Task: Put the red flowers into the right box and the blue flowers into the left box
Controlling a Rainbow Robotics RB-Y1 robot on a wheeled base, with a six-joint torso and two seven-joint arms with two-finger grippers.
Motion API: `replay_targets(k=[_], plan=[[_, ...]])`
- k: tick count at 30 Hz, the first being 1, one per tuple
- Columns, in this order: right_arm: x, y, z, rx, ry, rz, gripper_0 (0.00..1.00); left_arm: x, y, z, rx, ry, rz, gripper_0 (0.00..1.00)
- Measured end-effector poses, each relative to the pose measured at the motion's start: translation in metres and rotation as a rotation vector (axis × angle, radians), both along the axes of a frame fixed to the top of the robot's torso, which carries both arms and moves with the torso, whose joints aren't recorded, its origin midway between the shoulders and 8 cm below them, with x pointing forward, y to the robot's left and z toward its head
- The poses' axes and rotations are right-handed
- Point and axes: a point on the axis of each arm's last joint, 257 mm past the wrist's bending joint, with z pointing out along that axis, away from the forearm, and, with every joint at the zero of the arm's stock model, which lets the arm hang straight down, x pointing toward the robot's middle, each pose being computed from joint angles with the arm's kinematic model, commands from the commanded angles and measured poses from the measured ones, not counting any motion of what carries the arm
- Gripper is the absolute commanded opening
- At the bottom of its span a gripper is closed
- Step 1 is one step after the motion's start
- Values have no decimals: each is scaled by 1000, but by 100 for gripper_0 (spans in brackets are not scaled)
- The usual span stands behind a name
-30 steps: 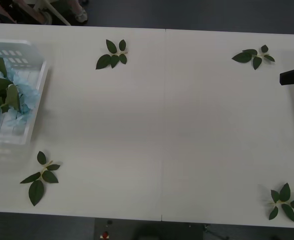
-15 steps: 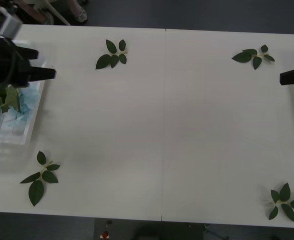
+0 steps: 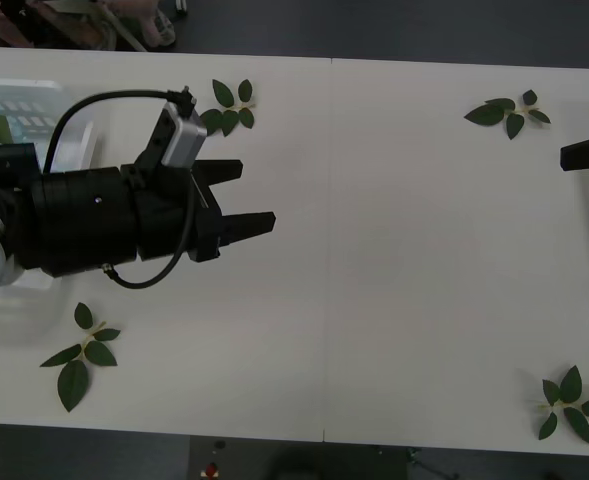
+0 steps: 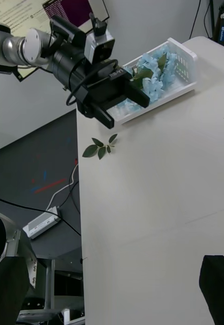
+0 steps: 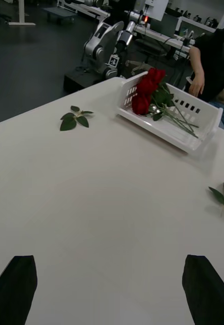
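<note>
The left gripper hovered open and empty over the table's left half, pointing right. Behind it, the blue flowers lay in the left box; the red flowers lay in the right box far right, nearer the open, empty right gripper.

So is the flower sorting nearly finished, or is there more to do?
It looks done. The red flowers lie in the right box, the blue flowers in the left box. Both hands are empty: the left hand hovers open over the table. Only leaf sprigs remain.
</note>
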Motion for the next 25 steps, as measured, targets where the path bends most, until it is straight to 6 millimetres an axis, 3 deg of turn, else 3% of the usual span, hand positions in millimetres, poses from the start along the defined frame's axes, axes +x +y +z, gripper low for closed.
replay_targets(k=[4, 7, 25], plan=[[0, 0, 0, 0, 0, 0, 99, -9, 1, 40, 33, -33, -43, 83], [0, 0, 0, 0, 0, 0, 98, -15, 0, 55, 40, -55, -59, 83], [0, 0, 0, 0, 0, 0, 99, -15, -6, 56, 33, -57, -74, 83]])
